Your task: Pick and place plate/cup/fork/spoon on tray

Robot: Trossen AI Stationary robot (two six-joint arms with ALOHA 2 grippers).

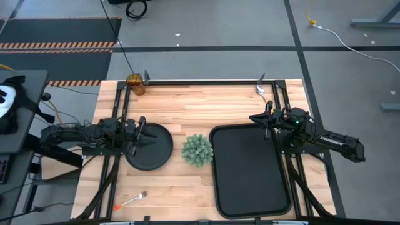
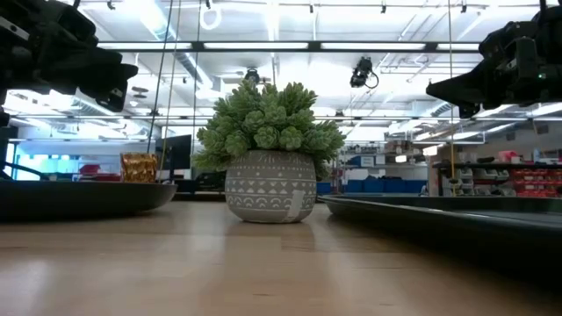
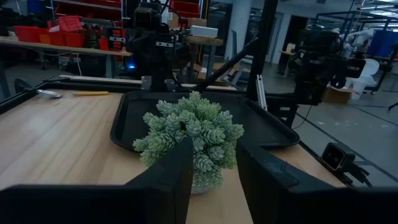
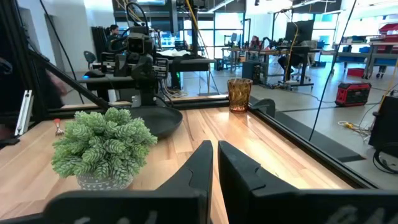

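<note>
The round black plate (image 1: 153, 150) lies on the table at the left; it also shows in the low view (image 2: 79, 197). My left gripper (image 1: 145, 135) hovers above the plate's left part, open and empty, as the left wrist view (image 3: 214, 180) shows. The black tray (image 1: 250, 172) lies at the right. My right gripper (image 1: 257, 119) is shut and empty above the tray's far right corner; it also shows in the right wrist view (image 4: 214, 168). The amber cup (image 1: 135, 83) stands at the far left corner. A spoon (image 1: 260, 89) lies at the far right. A fork (image 1: 131, 200) with an orange handle lies near left.
A fuzzy green plant in a grey patterned pot (image 1: 198, 150) stands between plate and tray; it also shows in the low view (image 2: 270, 162). A black metal frame (image 1: 206, 81) runs along the table's far edge and sides. Bare wood lies along the far side, between cup and spoon.
</note>
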